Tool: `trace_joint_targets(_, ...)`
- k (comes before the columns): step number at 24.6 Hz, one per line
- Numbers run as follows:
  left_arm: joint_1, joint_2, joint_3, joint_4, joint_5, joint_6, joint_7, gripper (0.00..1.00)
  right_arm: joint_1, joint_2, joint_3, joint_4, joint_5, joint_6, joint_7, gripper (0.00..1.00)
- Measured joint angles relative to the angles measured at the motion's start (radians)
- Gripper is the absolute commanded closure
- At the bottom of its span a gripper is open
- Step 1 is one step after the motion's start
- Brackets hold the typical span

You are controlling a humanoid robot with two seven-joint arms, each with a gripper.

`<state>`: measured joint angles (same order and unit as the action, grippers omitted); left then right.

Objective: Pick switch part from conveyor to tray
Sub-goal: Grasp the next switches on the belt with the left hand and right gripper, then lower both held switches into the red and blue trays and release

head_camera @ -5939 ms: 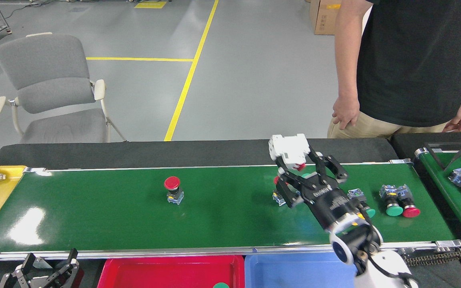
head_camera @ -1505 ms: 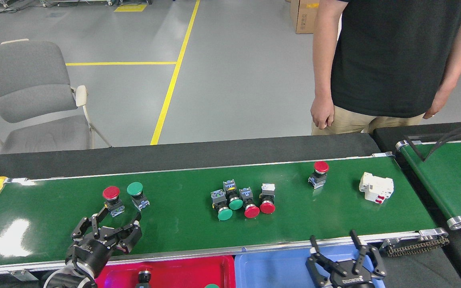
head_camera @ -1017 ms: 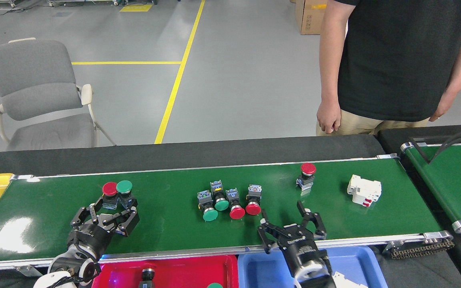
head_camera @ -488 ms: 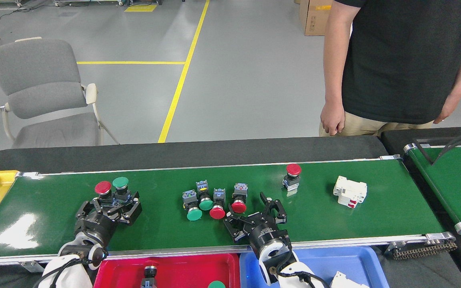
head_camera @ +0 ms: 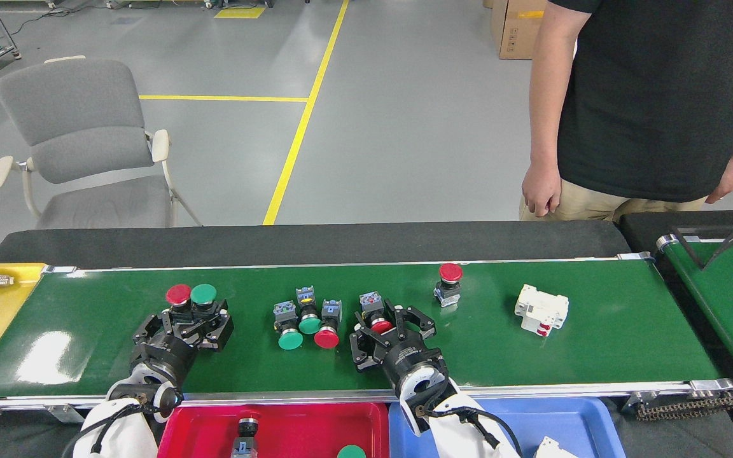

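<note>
Both my hands have just reached onto the conveyor (head_camera: 532, 356): right hand (head_camera: 387, 326) spread around the red-capped switch (head_camera: 374, 312); left hand (head_camera: 189, 321) spread at the red-and-green pair (head_camera: 191, 298), twelve o'clock. Grasping comes next.

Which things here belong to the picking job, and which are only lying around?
Belong to the job:
- conveyor
- push-button switches on it, such as the red and green pair at the left gripper and the red one at the right gripper
- white breaker
- red tray and blue tray

Just around:
- grey chair
- cardboard box
- person
</note>
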<state>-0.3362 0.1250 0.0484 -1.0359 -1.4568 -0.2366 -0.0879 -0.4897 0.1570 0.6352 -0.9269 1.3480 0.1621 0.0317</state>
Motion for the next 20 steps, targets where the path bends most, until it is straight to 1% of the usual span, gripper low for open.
trace_joint_targets(1, 0.022, 0.000, 0.000, -0.030, 0.000, -0.005, 0.000, 0.37, 0.000, 0.000, 0.000, -0.003, -0.001, 0.000, 0.002, 0.94)
trace_joint_targets(3, 0.097, 0.000, -0.002, -0.139, 0.000, -0.045, 0.002, 0.41, 0.001, -0.005, 0.000, -0.023, -0.003, 0.000, 0.003, 0.94)
trace_joint_targets(4, 0.139, 0.000, -0.002, -0.207, 0.000, -0.073, 0.003, 0.41, 0.003, -0.010, 0.000, -0.047, -0.003, -0.005, 0.003, 0.94)
trace_joint_targets(6, 0.242, 0.000, -0.002, -0.362, 0.002, -0.144, 0.003, 0.40, 0.025, -0.031, 0.000, -0.126, -0.003, -0.035, 0.003, 0.94)
trace_joint_targets(7, 0.313, 0.000, -0.002, -0.457, 0.003, -0.198, 0.003, 0.38, 0.047, -0.050, 0.000, -0.181, -0.002, -0.069, 0.003, 0.94)
trace_joint_targets(8, 0.367, 0.000, -0.002, -0.525, 0.005, -0.246, 0.002, 0.28, 0.075, -0.071, 0.001, -0.237, 0.001, -0.106, 0.004, 0.94)
trace_joint_targets(10, 0.477, -0.002, -0.003, -0.645, 0.007, -0.358, -0.002, 0.00, 0.142, -0.108, 0.016, -0.352, 0.011, -0.180, 0.006, 0.92)
trace_joint_targets(11, 0.527, -0.008, -0.003, -0.687, 0.009, -0.404, -0.003, 0.00, 0.177, -0.125, 0.039, -0.406, 0.019, -0.217, 0.008, 0.89)
trace_joint_targets(12, 0.564, -0.022, -0.004, -0.711, 0.012, -0.436, -0.003, 0.00, 0.209, -0.140, 0.066, -0.456, 0.026, -0.244, 0.009, 0.79)
trace_joint_targets(13, 0.591, -0.036, -0.007, -0.719, 0.015, -0.463, -0.004, 0.00, 0.239, -0.156, 0.095, -0.501, 0.032, -0.269, 0.009, 0.54)
trace_joint_targets(14, 0.604, -0.046, -0.011, -0.722, 0.016, -0.480, -0.005, 0.00, 0.262, -0.170, 0.121, -0.536, 0.037, -0.284, 0.009, 0.15)
trace_joint_targets(15, 0.609, -0.049, -0.012, -0.724, 0.016, -0.489, -0.005, 0.00, 0.283, -0.181, 0.147, -0.561, 0.042, -0.298, 0.009, 0.01)
trace_joint_targets(17, 0.609, -0.050, -0.007, -0.726, 0.016, -0.501, -0.005, 0.00, 0.308, -0.186, 0.193, -0.585, 0.052, -0.313, 0.010, 0.00)
trace_joint_targets(19, 0.610, -0.054, 0.002, -0.726, 0.016, -0.504, -0.005, 0.00, 0.311, -0.186, 0.210, -0.590, 0.055, -0.315, 0.010, 0.00)
trace_joint_targets(20, 0.609, -0.064, 0.019, -0.727, 0.016, -0.479, -0.006, 0.00, 0.312, -0.186, 0.213, -0.592, 0.055, -0.316, 0.010, 0.00)
